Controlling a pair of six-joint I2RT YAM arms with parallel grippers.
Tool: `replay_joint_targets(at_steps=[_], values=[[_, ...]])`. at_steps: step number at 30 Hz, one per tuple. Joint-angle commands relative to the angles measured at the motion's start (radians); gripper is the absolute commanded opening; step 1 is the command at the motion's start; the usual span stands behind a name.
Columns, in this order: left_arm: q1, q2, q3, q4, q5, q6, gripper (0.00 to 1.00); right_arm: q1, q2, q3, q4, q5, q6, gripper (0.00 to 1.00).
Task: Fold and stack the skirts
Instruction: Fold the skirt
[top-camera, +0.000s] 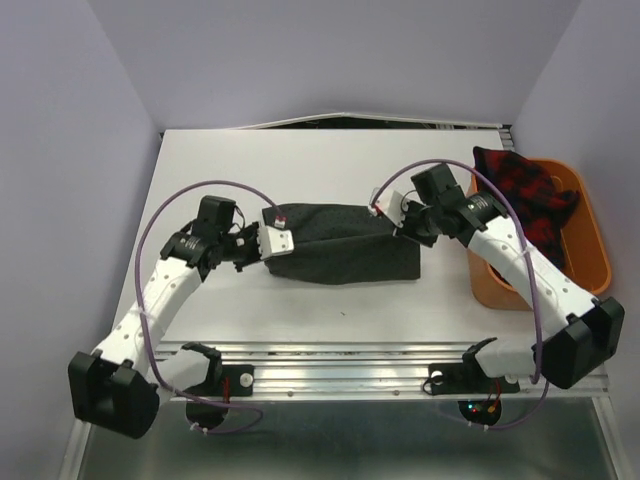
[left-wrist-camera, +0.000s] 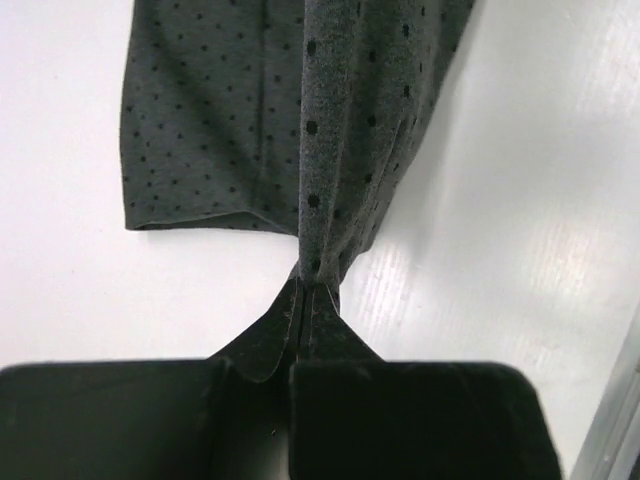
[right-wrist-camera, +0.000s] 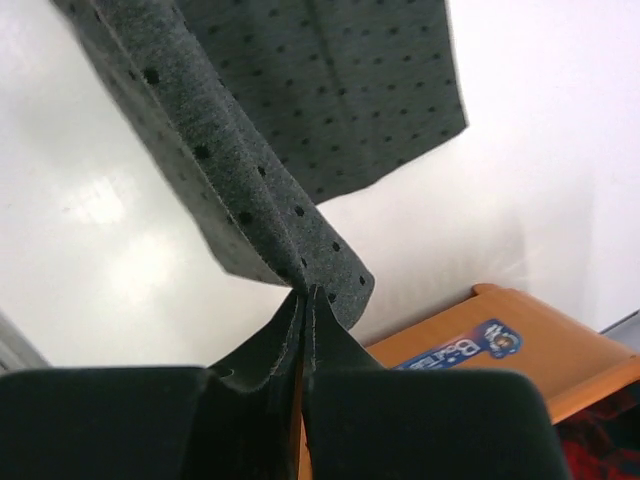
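Grey cloth: charcoal dotted skirt (top-camera: 340, 245), spread on the white table (top-camera: 300, 170) between the two claws, most of it flat.
Long axis: runs from one claw's tips across to the other's, left to right over the table. One short end points at each claw.
Left end: a bunched fold of the edge rises off the table into the left claw (left-wrist-camera: 310, 290). The flat hem lies just ahead of its tips, on their left in the wrist view.
Left claw state: pressed together, pinching that fold at the very tips. The cloth runs away straight ahead of it.
Right end: the corner is lifted clear of the table and doubled over, held by the right claw (right-wrist-camera: 305, 295). The flat part lies farther ahead of the tips.
Right claw state: pressed together, pinching the doubled corner, with the cloth slanting away ahead of it.
Red-and-black cloth: plaid skirt (top-camera: 525, 195), crumpled in the orange basket (top-camera: 590, 260), behind the right claw on its outer side. It is well apart from the charcoal dotted skirt, and part of it drapes over the far rim.
Basket: sits on the table's right edge, alongside the right arm. Its labelled wall shows to the right of the right claw's fingers in the wrist view.
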Motion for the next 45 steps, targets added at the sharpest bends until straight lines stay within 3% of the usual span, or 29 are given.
replay_joint_targets(at_steps=[1,18,31,32,34,35,36,37,39,45], values=[[0.062,0.129,0.141,0.052,0.025,-0.058,0.00,-0.102,0.088,0.137,0.073,-0.069,-0.128,0.01],[0.100,0.708,0.663,-0.060,0.041,-0.091,0.00,-0.257,0.516,0.383,0.165,-0.155,-0.283,0.01],[0.152,1.031,0.799,0.060,-0.073,-0.179,0.03,-0.266,0.845,0.559,0.330,-0.175,-0.230,0.05],[0.154,1.039,0.805,0.086,-0.085,-0.214,0.08,-0.266,0.878,0.590,0.338,-0.174,-0.216,0.18],[0.154,1.053,0.827,0.087,-0.099,-0.223,0.14,-0.266,0.905,0.612,0.344,-0.154,-0.199,0.33],[0.154,1.054,0.832,0.097,-0.105,-0.246,0.18,-0.266,0.923,0.619,0.347,-0.146,-0.175,0.45],[0.154,1.053,0.836,0.095,-0.107,-0.256,0.44,-0.266,0.929,0.627,0.353,-0.134,-0.156,0.58],[0.155,1.039,0.839,0.094,-0.099,-0.265,0.48,-0.266,0.934,0.654,0.353,-0.123,-0.136,0.69],[0.157,0.979,0.816,0.104,-0.088,-0.306,0.57,-0.275,0.937,0.690,0.355,-0.128,-0.072,0.75],[0.163,0.743,0.669,0.173,-0.098,-0.488,0.61,-0.285,0.955,0.871,0.283,-0.235,0.060,0.82]])
